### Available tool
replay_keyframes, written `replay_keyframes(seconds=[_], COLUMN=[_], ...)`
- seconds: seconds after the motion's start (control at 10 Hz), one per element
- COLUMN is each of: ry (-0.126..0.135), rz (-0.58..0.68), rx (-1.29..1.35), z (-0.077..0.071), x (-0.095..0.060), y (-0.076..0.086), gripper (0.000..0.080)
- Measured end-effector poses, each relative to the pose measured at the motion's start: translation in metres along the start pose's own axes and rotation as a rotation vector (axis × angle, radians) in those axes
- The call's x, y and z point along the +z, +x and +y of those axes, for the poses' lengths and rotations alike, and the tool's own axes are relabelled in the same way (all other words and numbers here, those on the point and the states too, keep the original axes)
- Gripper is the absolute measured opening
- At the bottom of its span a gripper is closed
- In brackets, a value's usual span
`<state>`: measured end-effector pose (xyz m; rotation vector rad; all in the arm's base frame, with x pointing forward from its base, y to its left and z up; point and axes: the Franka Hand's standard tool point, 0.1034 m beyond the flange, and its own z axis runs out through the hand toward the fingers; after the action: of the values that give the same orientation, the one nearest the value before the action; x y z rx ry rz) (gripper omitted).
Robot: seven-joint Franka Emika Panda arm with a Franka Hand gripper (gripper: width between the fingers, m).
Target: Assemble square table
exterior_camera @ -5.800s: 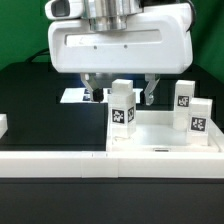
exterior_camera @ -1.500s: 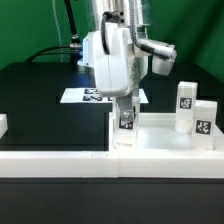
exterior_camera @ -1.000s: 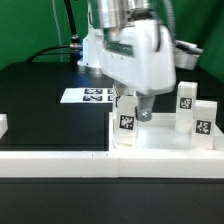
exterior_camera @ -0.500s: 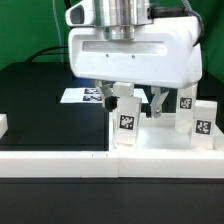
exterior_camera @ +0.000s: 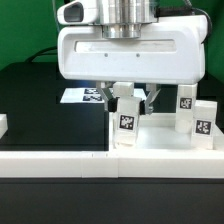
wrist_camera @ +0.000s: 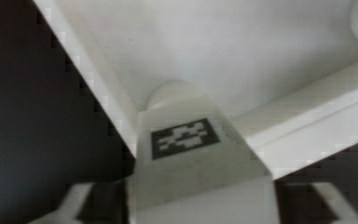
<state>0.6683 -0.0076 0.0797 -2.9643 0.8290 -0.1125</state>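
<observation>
The white square table top [exterior_camera: 162, 140] lies at the exterior view's right, behind the front wall. One short white tagged leg [exterior_camera: 124, 117] stands upright at the top's near left corner. My gripper [exterior_camera: 129, 100] hangs straight above it, open, with one finger [exterior_camera: 108, 97] on each side of the leg's upper part. In the wrist view the leg [wrist_camera: 190, 140] sits between the fingers [wrist_camera: 83, 205] with a dark finger pad on both sides, above the table top [wrist_camera: 211, 50]. Two more tagged legs [exterior_camera: 186, 103] [exterior_camera: 202, 121] stand at the top's right side.
The marker board [exterior_camera: 82, 96] lies on the black table behind the gripper. The long white border wall [exterior_camera: 55, 160] runs along the front. A small white part [exterior_camera: 3, 125] sits at the exterior view's far left edge.
The hand has turned about its vertical axis from side-on to broadside while staying over the corner leg. Since half a second ago it has shifted slightly left; the leg has stayed put.
</observation>
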Motion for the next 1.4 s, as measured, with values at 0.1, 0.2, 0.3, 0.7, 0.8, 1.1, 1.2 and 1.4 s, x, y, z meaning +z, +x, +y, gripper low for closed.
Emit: replay_keyframes(seconds=[0.1,0.2,0.3,0.7,0.8,1.1,1.2,1.4], ry=[-0.002,-0.002,0.0,0.06,0.095,0.1,0.099,0.077], rz=[-0.001,0.0,-0.003,-0.022,-0.056,-0.074,-0.069,-0.042], rx=[0.112,0.206,0.266,1.051,1.143,1.269,1.208,0.743], z=[0.0014,0.0019,0.0026,0.001,0.0037,0.0035,0.0039,0.0052], x=[0.0005,0.0007,0.0006,0.0027,0.0032,0.0039,0.0039,0.0049], y=[0.0003,0.0004,0.0008,-0.0034,-0.0022,-0.0028,-0.0027,-0.0049], gripper=[0.0292,0.0292,0.0292,0.0292,0.0292,0.0485,0.0485,0.064])
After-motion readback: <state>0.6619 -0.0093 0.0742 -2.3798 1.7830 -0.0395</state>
